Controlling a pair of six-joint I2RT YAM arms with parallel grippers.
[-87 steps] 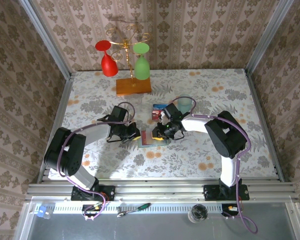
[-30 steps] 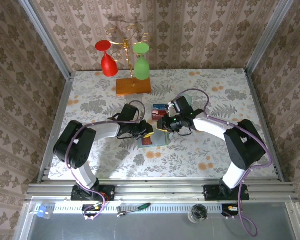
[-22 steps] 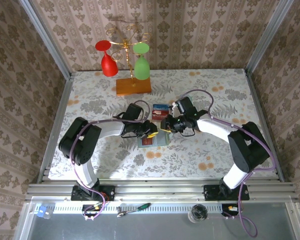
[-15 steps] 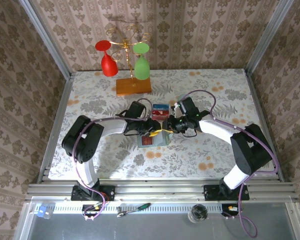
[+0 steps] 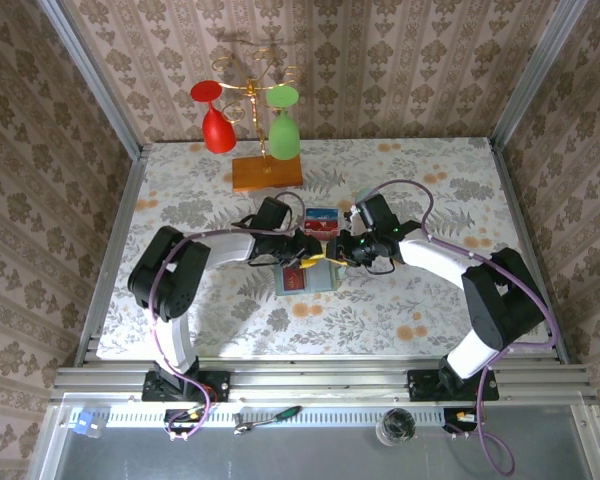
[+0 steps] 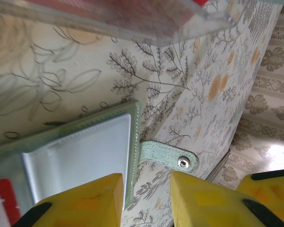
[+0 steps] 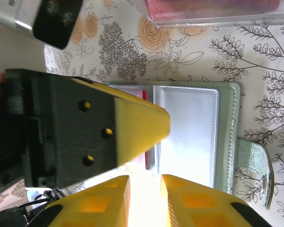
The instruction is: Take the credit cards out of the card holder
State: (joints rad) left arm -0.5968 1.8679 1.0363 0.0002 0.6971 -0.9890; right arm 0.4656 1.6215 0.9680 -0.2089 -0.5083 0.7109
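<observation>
Floral-print bench [image 5: 430,190], damask wallpaper [image 5: 400,60] on the walls around it.

Small bifold card holder [image 7: 226,142] lies open and flat near mid-bench. It has a pale grey-green rim and two glossy clear sleeve panels facing up. Its snap strap [image 6: 166,157] sticks out flat from one panel's outer edge, metal stud showing. A red credit card [image 5: 292,281] sits in the panel away from the strap. From the right wrist view a thin red strip of it runs beside the fold.

Yellow jaws of the left gripper [image 6: 144,189] stand a narrow gap apart with nothing between them. One jaw is in front of the strap-side sleeve panel, the other in front of bare bench below the strap. Contact with the holder cannot be judged.

Yellow jaws of the right gripper [image 7: 146,182] sit close together, pointing at the fold. The slim gap is washed out by glare off the sleeve, so whether anything is pinched there cannot be told. Just beyond them the left arm's black-and-yellow finger crosses over the red-card panel.

From above, both arms reach in from their own sides and meet over the holder's far edge.

A clear plastic box [image 5: 322,218] lies just beyond the holder, red and blue showing inside. Farther back an orange-brown wooden slab [image 5: 267,172] carries a gold wire rack [image 5: 252,88]. A red glass [image 5: 213,120] and a green glass [image 5: 283,122] hang from it upside down.
</observation>
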